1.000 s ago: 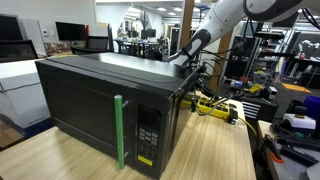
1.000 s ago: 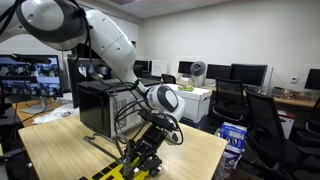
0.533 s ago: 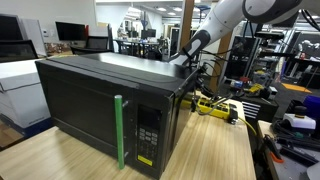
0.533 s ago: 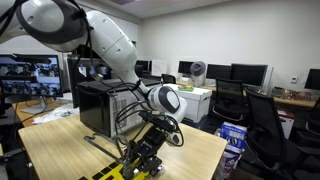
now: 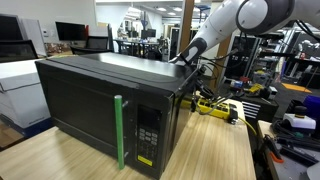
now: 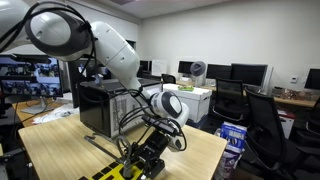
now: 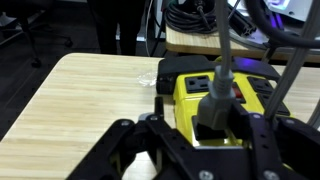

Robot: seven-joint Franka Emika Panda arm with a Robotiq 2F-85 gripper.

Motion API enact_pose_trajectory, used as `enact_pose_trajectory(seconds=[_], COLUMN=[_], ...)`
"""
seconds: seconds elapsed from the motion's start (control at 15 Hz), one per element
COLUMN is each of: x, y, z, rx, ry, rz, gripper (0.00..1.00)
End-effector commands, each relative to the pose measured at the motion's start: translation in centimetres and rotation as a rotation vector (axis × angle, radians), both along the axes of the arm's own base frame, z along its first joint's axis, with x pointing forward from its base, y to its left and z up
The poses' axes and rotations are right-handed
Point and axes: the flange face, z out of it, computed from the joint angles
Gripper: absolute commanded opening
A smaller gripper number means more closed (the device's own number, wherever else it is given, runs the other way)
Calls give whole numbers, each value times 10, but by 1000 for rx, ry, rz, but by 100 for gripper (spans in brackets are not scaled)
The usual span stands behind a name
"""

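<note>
Compared with a moment ago, the hand has barely moved. The black microwave [image 5: 90, 95] has not moved. The jaws are wider than before: in the wrist view they stand apart on either side of the grey plug [image 7: 213, 100] and, as far as I can see, they grip nothing. This plug sits in the yellow power strip [image 7: 185, 95], which lies on the surface [image 7: 80, 90] behind the microwave, near the edge.

In an exterior view the microwave hides the jaws, and I see only a part of the strip [image 5: 215, 108]. In an exterior view [image 6: 120, 172] the strip is cut by the lower edge, and the jaws are lost among dark cables. In the wrist view the dark fingers [image 7: 262, 140] run out of the frame at the bottom, and the plug's grey cable [image 7: 222, 45] leaves at the top.

The surface is light wood. The room is a lab or office with monitors [image 6: 248, 73] and black chairs [image 6: 265, 120].
</note>
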Motion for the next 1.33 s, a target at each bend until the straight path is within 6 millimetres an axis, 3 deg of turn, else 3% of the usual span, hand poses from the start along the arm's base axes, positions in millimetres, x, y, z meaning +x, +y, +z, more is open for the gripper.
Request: enact_pose_trajectory(seconds=[0.0, 0.07, 0.53, 0.87, 1.27], x=[6, 6, 43, 60, 59], y=[1, -1, 14, 2, -7], z=[-14, -11, 28, 52, 88], rx=[-18, -21, -1, -43, -31], ry=[-5, -4, -143, -371, -586], rz=[-5, -10, 13, 45, 16], gripper=[92, 100, 100, 100, 100])
